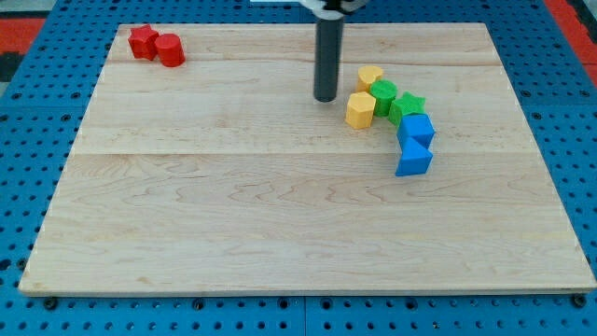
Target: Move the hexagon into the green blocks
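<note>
A blue pegboard (569,112), studded with rows of holes, surrounds a pale wooden board (280,205) that fills nearly the whole view; a strip of red shows in the upper corners behind it. The board is made of planks running left to right, and most of its surface is bare wood.

The dark rod comes down from the view's top near the middle, and my tip (326,98) rests on the wood in the upper half. There is no gripper on this arm — only the rod, so nothing is held or clasped.

To the view's right of my tip lies a curved chain of blocks. The largest are two blue blocks: a blue cube-like block (417,130) and, just below it and touching, a blue wedge-shaped block (413,160). Above them sit the green star (409,105) and the green round block (383,93), side by side. The yellow hexagon (360,109) lies just beside my tip, to the right and slightly lower, touching the green round block's left side. A second yellow block (369,77), shape unclear, sits above it against the same green piece.

Far off in the upper left corner — well apart from everything else — a red star (143,41) and a red cylinder (170,50) touch.
</note>
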Robot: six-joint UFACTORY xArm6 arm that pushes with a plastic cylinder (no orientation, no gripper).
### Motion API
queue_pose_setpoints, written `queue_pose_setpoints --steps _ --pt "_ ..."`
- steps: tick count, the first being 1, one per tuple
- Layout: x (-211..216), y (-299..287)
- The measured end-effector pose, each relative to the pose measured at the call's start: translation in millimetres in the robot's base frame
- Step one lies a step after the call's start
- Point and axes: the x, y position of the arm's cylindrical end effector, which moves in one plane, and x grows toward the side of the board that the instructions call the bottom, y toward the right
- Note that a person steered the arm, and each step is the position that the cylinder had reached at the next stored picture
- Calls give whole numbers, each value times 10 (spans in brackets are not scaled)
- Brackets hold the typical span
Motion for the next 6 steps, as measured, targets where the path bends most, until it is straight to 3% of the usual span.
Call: queue_pose_setpoints --steps 4,5,6 --pt "526 683" --pt "566 604" --pt "1156 553"
